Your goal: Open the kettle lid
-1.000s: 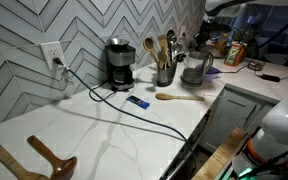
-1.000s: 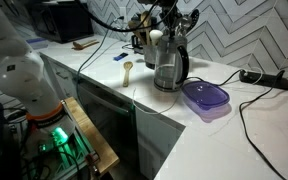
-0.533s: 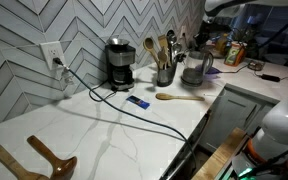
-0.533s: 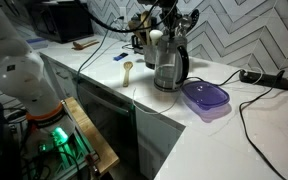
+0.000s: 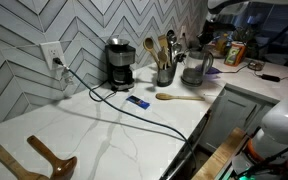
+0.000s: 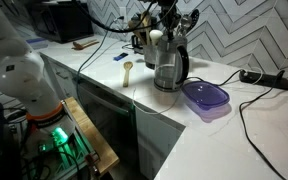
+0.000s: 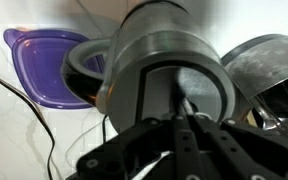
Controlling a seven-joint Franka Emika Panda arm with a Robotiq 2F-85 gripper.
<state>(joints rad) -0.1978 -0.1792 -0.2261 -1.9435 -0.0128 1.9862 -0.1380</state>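
The kettle point(image 5: 194, 68) stands on the white counter, right of the utensil crock; it also shows in an exterior view point(image 6: 167, 68). Its grey glass body carries the round lid point(image 7: 169, 50), which fills the wrist view from above, with the dark handle point(image 7: 82, 78) at the left. My gripper point(image 7: 184, 118) hangs straight over the lid, its fingers pressed together with the tips at the lid's top. In both exterior views the gripper point(image 5: 196, 46) point(image 6: 170, 30) sits right on top of the kettle. I cannot tell whether the tips touch the lid.
A black-and-silver coffee maker point(image 5: 119, 63) and a crock of wooden utensils point(image 5: 164, 68) stand left of the kettle. A wooden spoon point(image 5: 179, 97) lies in front of it. A purple lidded container point(image 6: 205, 97) sits beside it. Cables run over the counter point(image 5: 104, 125).
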